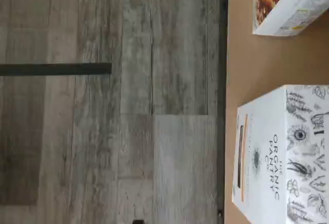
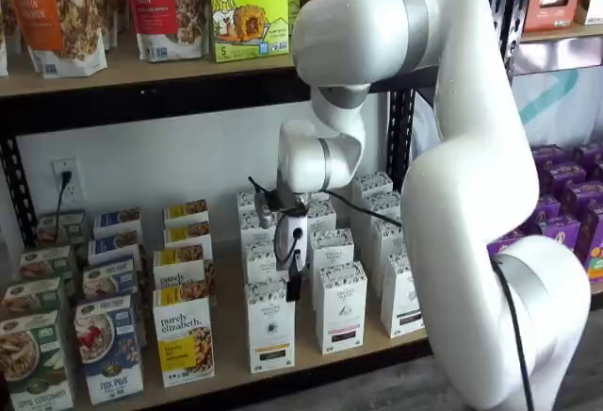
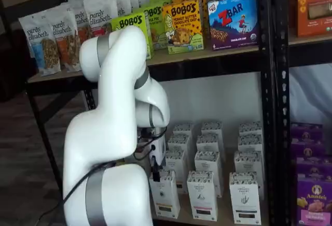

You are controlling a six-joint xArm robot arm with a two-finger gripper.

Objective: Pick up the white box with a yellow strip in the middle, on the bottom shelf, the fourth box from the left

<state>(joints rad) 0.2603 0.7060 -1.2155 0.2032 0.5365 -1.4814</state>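
The white box (image 2: 270,328) with a yellowish band low on its front stands in the front row of the bottom shelf (image 2: 231,340), also seen in a shelf view (image 3: 165,194). In the wrist view the white box (image 1: 272,157) shows its patterned top and its strip, standing on the tan shelf board (image 1: 257,59). My gripper (image 2: 293,293) hangs just above the box's front right corner. Only one black finger shows, side-on, in both shelf views (image 3: 155,176). Nothing is held, and the jaws stand wide apart.
Similar white cartons with black bands (image 2: 341,307) stand right of and behind the box. Granola boxes (image 2: 184,340) fill the shelf's left, one of them (image 1: 288,3) near in the wrist view. Purple boxes (image 3: 315,197) sit beyond a black upright (image 3: 270,107). Grey plank floor (image 1: 103,131) lies below the rail.
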